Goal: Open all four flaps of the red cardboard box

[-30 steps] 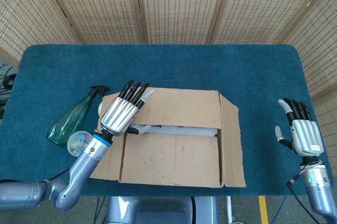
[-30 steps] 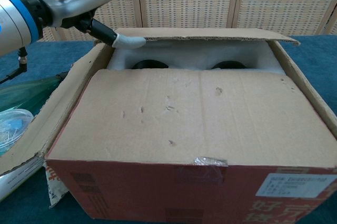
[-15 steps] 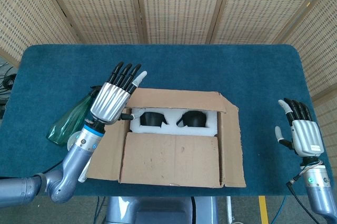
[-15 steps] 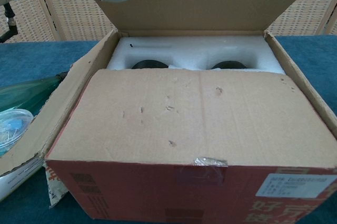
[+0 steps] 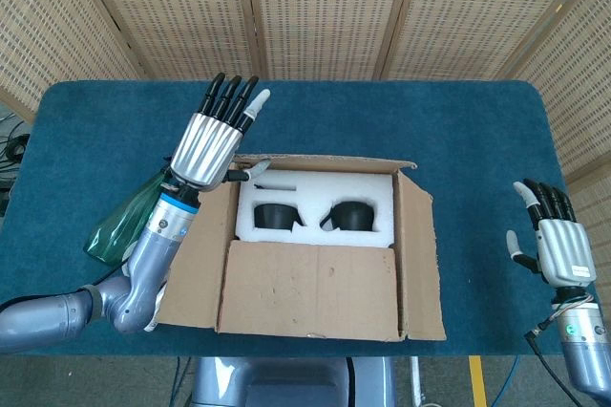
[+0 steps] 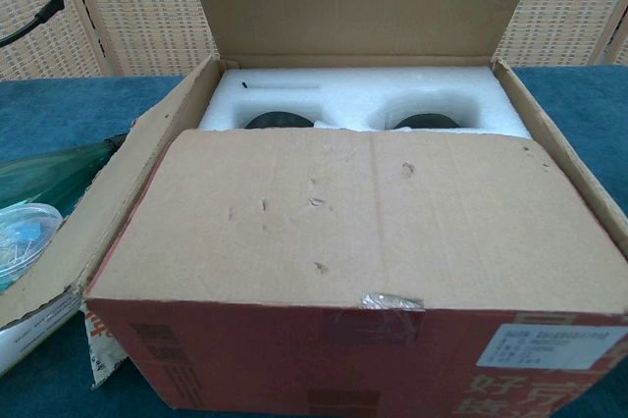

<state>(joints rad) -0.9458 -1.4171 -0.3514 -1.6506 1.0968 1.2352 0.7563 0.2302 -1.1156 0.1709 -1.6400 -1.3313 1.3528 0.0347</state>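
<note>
1. Red cardboard box (image 6: pixel 324 359): stands on the near half of the desk (image 5: pixel 458 139), a little left of centre. Red printed front wall shows in the chest view; plain brown card shows from above.
2. Far flap (image 6: pixel 363 1): raised upright along the back edge of the box.
3. Near flap (image 5: pixel 310 288): lies flat over the front half of the opening.
4. Left flap (image 5: pixel 191 268) and right flap (image 5: pixel 420 264): both folded outward, sloping away from the opening.
5. White foam insert (image 5: pixel 320 199): fills the uncovered back half of the box, with two round hollows, each holding a dark object.
6. Left robot hand (image 5: pixel 215 135): held up at the far left corner of the box, fingers straight and spread, back of the hand toward the head camera, thumb at the top edge of the raised flap. It grips nothing.
7. Right robot hand (image 5: pixel 554 240): hangs well apart from the box at the desk's right edge, fingers extended and apart, empty.
8. Green spray bottle (image 5: pixel 129 216): lies on its side on the desk, left of the box.
</note>
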